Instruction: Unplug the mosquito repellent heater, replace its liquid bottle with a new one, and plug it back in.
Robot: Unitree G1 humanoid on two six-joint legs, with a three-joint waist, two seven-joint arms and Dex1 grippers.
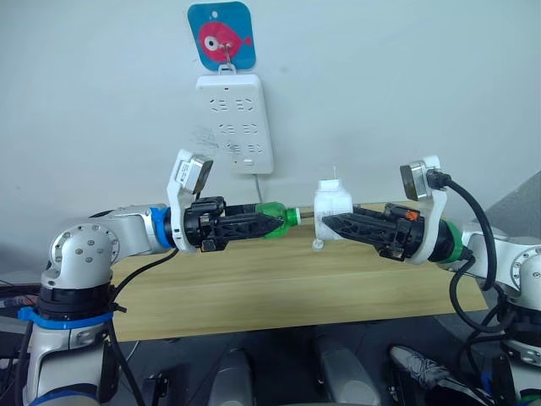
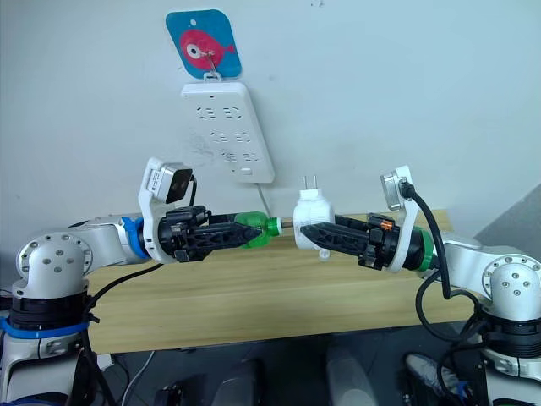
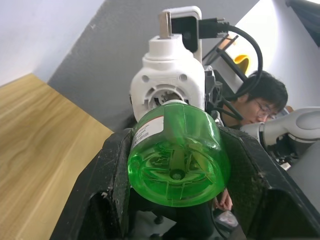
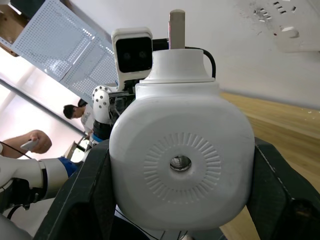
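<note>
- My left gripper (image 1: 272, 222) is clamped on a translucent green plastic liquid bottle (image 1: 276, 216), black fingers on either side of its body, holding it on its side above the table with the neck toward my right arm.
- My right gripper (image 1: 328, 225) is closed around the small rounded white plastic mosquito repellent heater (image 1: 332, 204), which I hold in the air above the pale wooden table (image 1: 279, 288), its two metal prongs pointing up.
- The bottle's neck is a short gap away from the heater's open socket, with the brown wick bridging it; it is not seated inside. In the left wrist view the green bottle (image 3: 176, 160) lies directly in front of the heater's round socket (image 3: 169, 85).
- In the right wrist view the heater's end with the round vent hole (image 4: 180, 162) faces the camera, a black finger (image 4: 280, 192) against each side.
- A long white multi-socket power strip (image 1: 235, 123) hangs on the white wall above and behind both grippers, under a blue hook plate with a red fish (image 1: 221, 35). Its white cord drops down behind the table.
- A person (image 3: 257, 100) is visible behind my right arm in the left wrist view.
</note>
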